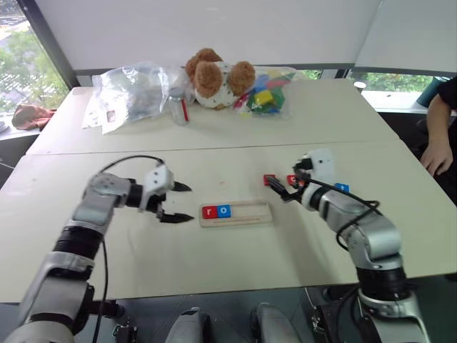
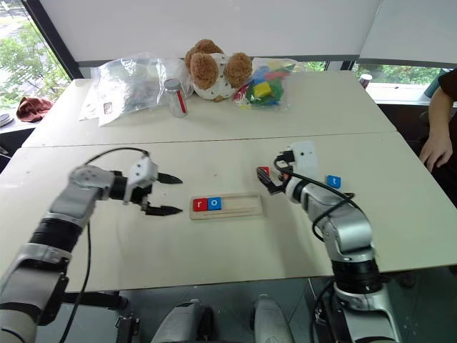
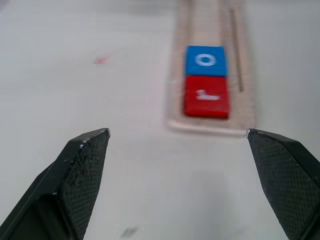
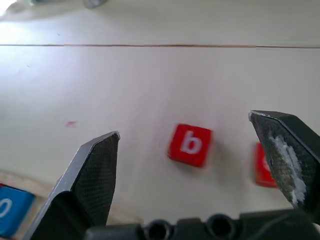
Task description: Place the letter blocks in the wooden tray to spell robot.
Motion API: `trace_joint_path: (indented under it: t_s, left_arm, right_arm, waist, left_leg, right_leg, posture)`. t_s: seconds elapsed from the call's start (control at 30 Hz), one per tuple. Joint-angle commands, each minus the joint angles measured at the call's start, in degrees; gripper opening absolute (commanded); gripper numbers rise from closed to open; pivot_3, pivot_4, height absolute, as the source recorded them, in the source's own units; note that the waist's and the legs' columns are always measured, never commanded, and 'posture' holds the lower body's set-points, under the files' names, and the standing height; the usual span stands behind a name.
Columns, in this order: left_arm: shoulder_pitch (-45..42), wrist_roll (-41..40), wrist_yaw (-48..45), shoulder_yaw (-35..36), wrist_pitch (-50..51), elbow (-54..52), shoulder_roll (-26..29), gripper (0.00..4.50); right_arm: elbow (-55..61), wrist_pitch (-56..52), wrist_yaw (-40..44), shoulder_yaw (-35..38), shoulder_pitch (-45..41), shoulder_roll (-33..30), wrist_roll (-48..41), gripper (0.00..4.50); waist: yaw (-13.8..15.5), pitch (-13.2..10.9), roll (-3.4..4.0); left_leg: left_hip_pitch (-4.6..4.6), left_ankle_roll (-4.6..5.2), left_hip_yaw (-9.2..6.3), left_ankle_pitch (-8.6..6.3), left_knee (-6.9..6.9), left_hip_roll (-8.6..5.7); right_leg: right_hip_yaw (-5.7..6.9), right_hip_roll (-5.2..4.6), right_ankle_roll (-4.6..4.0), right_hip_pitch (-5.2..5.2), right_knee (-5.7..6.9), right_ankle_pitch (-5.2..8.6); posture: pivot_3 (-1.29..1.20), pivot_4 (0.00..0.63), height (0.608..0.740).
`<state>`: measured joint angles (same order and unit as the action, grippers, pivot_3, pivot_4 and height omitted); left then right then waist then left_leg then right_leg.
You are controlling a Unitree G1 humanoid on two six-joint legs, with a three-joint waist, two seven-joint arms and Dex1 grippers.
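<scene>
The wooden tray (image 1: 236,213), mid-frame, held a red "r" block (image 1: 209,211) and blue "o" block (image 1: 224,211). A red "b" block (image 4: 189,145) and blue "t" block (image 2: 333,181) lay loose. The left gripper (image 1: 175,202) and right gripper (image 4: 192,145) both gaped wide, empty.

A second red tile (image 4: 264,167) just right of the red b tile (image 4: 189,145) is mostly hidden behind a finger of the right gripper (image 4: 200,150), so its letter cannot be read. The blue o tile (image 4: 10,215) in the wooden tray (image 1: 235,214) is cut off at the right wrist picture's edge. A person's hand (image 1: 435,153) at the table's right side is cropped at the arm. The contents of the clear bag (image 1: 128,89) at the far left are too small to tell.
</scene>
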<state>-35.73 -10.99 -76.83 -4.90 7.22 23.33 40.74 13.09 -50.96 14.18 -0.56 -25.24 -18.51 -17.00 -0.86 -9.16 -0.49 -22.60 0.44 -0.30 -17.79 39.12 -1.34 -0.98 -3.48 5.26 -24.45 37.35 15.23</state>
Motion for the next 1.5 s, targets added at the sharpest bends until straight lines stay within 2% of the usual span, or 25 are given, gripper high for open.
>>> trace_joint_path:
  t_s: [0.03,0.23,0.37,0.5,0.67,0.83,0.9,0.97,1.0,1.1,1.3,1.4,1.5]
  left_arm:
    - [1.6,-4.8,3.2,6.5,7.3,-9.1,3.5,4.49]
    - [8.4,-10.1,9.0,13.1,16.5,-23.0,5.8,4.49]
    - [13.9,-11.1,12.4,16.0,18.8,-27.1,6.6,4.49]
    - [15.3,-12.4,14.2,15.8,20.3,-30.0,6.5,4.49]
    - [13.4,-12.5,14.2,13.4,20.6,-29.9,6.1,4.49]
    - [13.7,-15.6,11.6,12.0,25.7,-35.1,8.6,4.49]
    - [13.9,-16.8,11.1,11.8,27.6,-37.3,9.7,4.5]
    - [13.7,-17.0,11.1,11.4,27.9,-38.1,10.3,4.5]
    - [13.5,-17.0,11.3,11.3,27.9,-38.1,10.4,4.5]
    - [12.9,-16.6,11.8,10.9,27.4,-37.9,10.2,4.5]
    - [11.8,-17.8,10.9,8.4,27.7,-39.7,9.1,4.5]
    - [11.5,-18.7,9.7,5.3,28.0,-42.3,8.0,4.5]
    - [11.1,-18.3,8.4,1.6,27.3,-43.3,7.0,4.5]
  right_arm:
    - [-2.6,-1.7,-1.9,0.0,-3.1,2.3,0.7,4.5]
    - [-5.8,-1.9,-2.7,-2.6,-5.2,1.5,4.3,4.5]
    - [-7.2,-1.9,-2.7,-2.8,-5.6,0.9,5.8,4.5]
    - [-9.2,-2.8,-2.9,-1.6,-6.2,2.7,5.3,4.5]
    - [-12.8,-4.2,-3.9,2.4,-8.1,8.2,2.8,4.5]
    - [-17.2,-3.5,-6.8,1.2,-9.2,8.0,6.7,4.5]
    - [-17.8,-3.4,-6.6,0.6,-9.2,7.8,7.2,3.98]
    - [-17.8,-3.0,-5.2,-1.0,-9.0,7.2,7.7,3.26]
    - [-18.0,-2.7,-4.9,-1.5,-9.1,7.2,8.0,2.59]
    - [-18.5,-2.2,-4.8,-2.1,-9.2,7.3,8.8,1.16]
    - [-13.6,-0.8,-5.0,-2.1,-10.0,4.9,11.1,1.16]
    - [-4.0,-4.7,-7.7,-0.4,-7.1,2.8,12.7,1.16]
    - [10.9,-14.6,-11.8,3.8,0.7,5.5,13.0,1.16]
  waist:
    - [0.1,0.0,0.0]
    - [0.0,0.0,0.0]
    - [-0.3,0.0,0.0]
    - [-0.2,0.0,0.0]
    - [-0.2,0.0,0.0]
    - [-0.3,0.0,0.0]
    - [-0.3,0.0,-0.01]
    - [-0.2,0.0,0.0]
    - [-0.3,0.0,-0.01]
    - [-0.3,0.0,-0.01]
    - [-0.4,0.0,0.03]
    - [0.2,0.0,0.03]
    - [0.3,0.0,0.01]
  left_leg:
    - [-0.02,0.0,0.0,0.0,0.0,-0.03]
    - [-0.11,0.01,-0.03,-0.02,0.01,-0.15]
    - [-0.1,-0.01,0.0,-0.01,-0.05,-0.1]
    - [-0.09,-0.09,-0.01,0.04,-0.06,-0.05]
    - [-0.08,-0.12,0.0,0.05,-0.03,-0.06]
    - [-0.04,-0.14,0.0,0.06,-0.08,-0.06]
    - [-0.04,-0.14,0.01,0.06,-0.08,-0.06]
    - [0.0,-0.14,0.0,0.06,-0.07,-0.07]
    - [0.03,-0.14,0.01,0.06,-0.06,-0.08]
    - [0.06,-0.14,0.01,0.06,-0.08,-0.07]
    - [0.07,-0.14,0.01,0.06,-0.11,-0.06]
    - [-0.01,-0.14,0.01,0.06,-0.1,-0.08]
    - [-0.16,-0.15,-0.11,0.06,-0.11,-0.08]
  right_leg:
    - [0.01,-0.04,0.0,0.0,0.0,0.0]
    - [-0.01,-0.19,0.0,-0.01,-0.04,0.0]
    - [-0.02,-0.15,0.0,-0.1,-0.04,0.0]
    - [-0.01,-0.1,0.0,-0.11,-0.02,0.0]
    - [-0.02,-0.11,0.0,-0.08,-0.01,0.0]
    - [-0.01,-0.11,-0.01,-0.09,0.0,0.0]
    - [-0.03,-0.12,-0.01,-0.08,-0.01,0.0]
    - [-0.03,-0.13,-0.01,-0.01,-0.03,0.0]
    - [-0.05,-0.14,-0.01,0.0,-0.02,0.0]
    - [-0.04,-0.11,-0.01,0.01,-0.02,0.0]
    - [-0.05,-0.09,-0.01,0.0,-0.01,0.0]
    - [-0.05,-0.12,-0.01,-0.03,-0.03,0.0]
    - [-0.03,-0.12,-0.01,-0.11,-0.06,0.0]
  posture:
    - [0.0,0.15,0.74]
    - [0.0,0.15,0.74]
    - [0.0,0.15,0.74]
    - [0.0,0.15,0.74]
    - [0.0,0.15,0.74]
    - [0.0,0.15,0.74]
    - [0.0,0.15,0.74]
    - [0.0,0.15,0.74]
    - [0.0,0.15,0.74]
    - [0.0,0.15,0.74]
    - [0.0,0.15,0.74]
    - [0.0,0.15,0.74]
    - [0.0,0.15,0.74]
